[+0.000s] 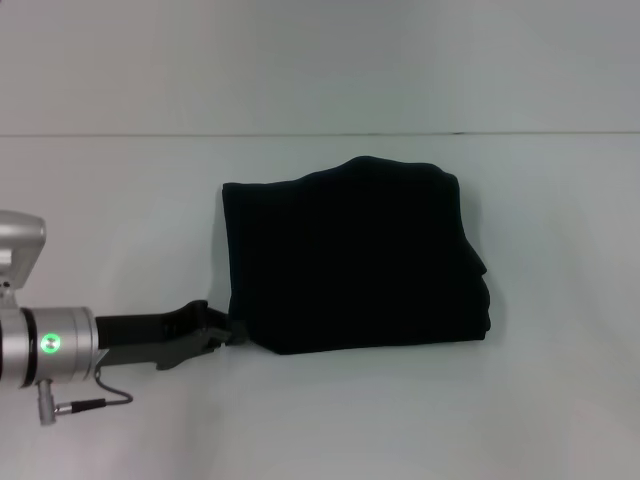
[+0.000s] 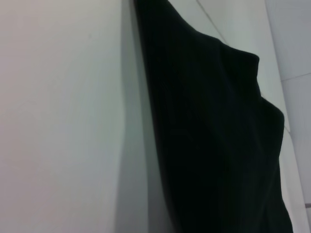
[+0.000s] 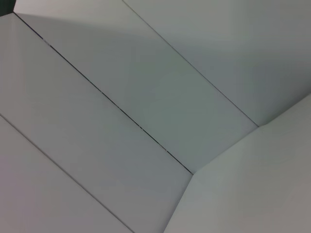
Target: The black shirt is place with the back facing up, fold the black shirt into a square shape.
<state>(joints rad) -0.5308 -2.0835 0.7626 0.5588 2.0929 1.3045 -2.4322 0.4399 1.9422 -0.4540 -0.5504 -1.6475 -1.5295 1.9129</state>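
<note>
black shirt [image 2: 214, 136], folded, flat on pale table [image 2: 63, 121], edge w/ uneven steps

I can read no text, label, brand, number or sign anywhere in these views. The black shirt [image 1: 355, 255] carries no print or tag that I can see, my left arm's housing shows no lettering, and the white table [image 1: 400, 420] and the panels in my right wrist view are unmarked.
</note>
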